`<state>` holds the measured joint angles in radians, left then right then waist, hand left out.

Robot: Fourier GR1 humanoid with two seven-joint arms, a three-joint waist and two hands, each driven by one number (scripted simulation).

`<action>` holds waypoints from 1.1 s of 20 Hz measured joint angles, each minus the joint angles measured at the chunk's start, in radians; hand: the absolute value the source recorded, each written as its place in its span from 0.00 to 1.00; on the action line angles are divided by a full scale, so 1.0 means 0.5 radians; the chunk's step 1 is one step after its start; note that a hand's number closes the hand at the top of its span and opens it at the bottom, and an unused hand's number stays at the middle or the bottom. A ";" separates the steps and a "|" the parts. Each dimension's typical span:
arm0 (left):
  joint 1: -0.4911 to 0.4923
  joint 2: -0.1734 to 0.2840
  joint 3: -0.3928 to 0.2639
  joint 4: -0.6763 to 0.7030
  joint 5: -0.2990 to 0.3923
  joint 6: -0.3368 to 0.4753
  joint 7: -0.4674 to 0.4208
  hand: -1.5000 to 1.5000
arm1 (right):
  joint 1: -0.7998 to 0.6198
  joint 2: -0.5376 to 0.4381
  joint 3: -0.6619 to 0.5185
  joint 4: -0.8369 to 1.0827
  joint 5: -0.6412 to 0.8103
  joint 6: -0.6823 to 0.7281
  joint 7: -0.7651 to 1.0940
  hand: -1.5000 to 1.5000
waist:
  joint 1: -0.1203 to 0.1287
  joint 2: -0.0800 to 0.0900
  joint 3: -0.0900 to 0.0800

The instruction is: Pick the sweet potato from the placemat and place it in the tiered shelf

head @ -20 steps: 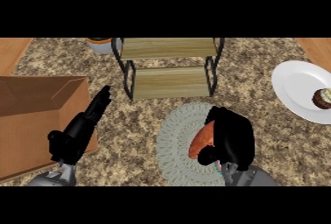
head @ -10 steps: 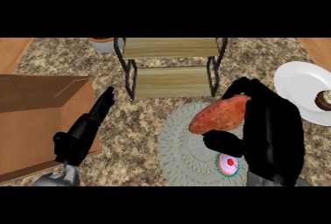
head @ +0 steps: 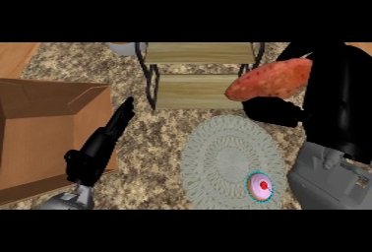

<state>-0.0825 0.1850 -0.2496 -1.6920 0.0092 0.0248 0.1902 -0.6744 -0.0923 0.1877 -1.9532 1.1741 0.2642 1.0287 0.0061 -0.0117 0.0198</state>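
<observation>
Right hand (head: 330, 93) curls round the sweet potato (head: 270, 83), held just right of the tiered shelf (head: 198, 91), beside its lower board, above the placemat (head: 225, 160). Left hand (head: 102, 145) rests straight-fingered left of the shelf, holding nothing. Risk: potato clipping the shelf's black frame and twisting from the fingers.

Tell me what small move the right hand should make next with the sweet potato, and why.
Probably carry it a little further left and forward, over the tiered shelf. The right hand holds the sweet potato lifted off the placemat, at the shelf's right edge, not yet above a wooden tier.
</observation>
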 measured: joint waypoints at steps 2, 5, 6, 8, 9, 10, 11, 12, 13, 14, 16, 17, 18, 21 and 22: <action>-0.017 -0.004 -0.010 0.012 -0.015 0.000 -0.003 0.50 | -0.105 -0.009 -0.096 0.114 -0.004 0.010 -0.020 1.00 | 0.012 0.007 0.000; -0.028 -0.020 -0.025 0.014 -0.020 0.003 0.010 0.50 | -0.273 -0.025 -0.228 0.313 -0.026 0.020 -0.056 1.00 | 0.036 0.015 -0.002; -0.033 -0.019 -0.024 0.014 -0.015 -0.004 0.007 0.50 | -0.316 -0.042 -0.269 0.382 -0.035 0.022 -0.075 1.00 | 0.042 0.019 -0.003; -0.034 -0.023 -0.041 0.016 -0.026 -0.007 -0.002 0.50 | -0.406 -0.081 -0.337 0.530 -0.060 0.034 -0.121 1.00 | 0.055 0.024 -0.002; -0.045 -0.023 -0.039 0.017 -0.019 -0.013 0.006 0.50 | -0.448 -0.087 -0.358 0.609 -0.066 0.035 -0.138 1.00 | 0.061 0.027 -0.003; -0.038 -0.026 -0.045 0.009 -0.013 -0.018 0.001 0.50 | -0.493 -0.105 -0.387 0.686 -0.079 0.042 -0.159 1.00 | 0.071 0.029 -0.004; -0.044 -0.026 -0.043 0.006 -0.011 -0.019 0.004 0.50 | -0.538 -0.109 -0.407 0.765 -0.088 0.043 -0.174 1.00 | 0.078 0.031 -0.005; -0.058 -0.033 -0.045 0.015 -0.015 -0.014 0.016 0.50 | -0.565 -0.112 -0.416 0.845 -0.090 0.025 -0.202 1.00 | 0.083 0.036 -0.005; -0.048 -0.037 -0.054 0.011 -0.015 -0.017 0.011 0.50 | -0.585 -0.118 -0.431 0.914 -0.100 0.015 -0.224 1.00 | 0.086 0.036 -0.005; -0.060 -0.032 -0.048 0.013 -0.009 -0.024 0.017 0.50 | -0.616 -0.120 -0.443 0.986 -0.108 0.007 -0.244 1.00 | 0.090 0.039 -0.005; -0.065 -0.035 -0.064 0.014 -0.015 -0.029 0.013 0.50 | -0.664 -0.118 -0.466 1.138 -0.113 -0.038 -0.285 1.00 | 0.108 0.047 -0.005; -0.063 -0.039 -0.070 0.013 -0.016 -0.029 0.013 0.50 | -0.701 -0.121 -0.485 1.214 -0.125 -0.050 -0.304 1.00 | 0.112 0.048 -0.005; -0.065 -0.050 -0.079 0.015 -0.018 -0.024 0.023 0.50 | -0.726 -0.123 -0.504 1.294 -0.130 -0.077 -0.325 1.00 | 0.118 0.051 -0.006; -0.080 -0.049 -0.076 0.032 -0.020 -0.029 0.015 0.50 | -0.786 -0.108 -0.542 1.501 -0.148 -0.138 -0.374 1.00 | 0.123 0.056 -0.004; -0.092 -0.047 -0.068 0.038 -0.018 -0.030 0.016 0.50 | -0.807 -0.101 -0.554 1.568 -0.158 -0.155 -0.393 1.00 | 0.124 0.057 -0.004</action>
<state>-0.1287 0.1616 -0.2834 -1.6730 0.0000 0.0100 0.1980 -1.0777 -0.1426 -0.0892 -1.1694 1.0950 0.1866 0.8321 0.0682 0.0168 0.0179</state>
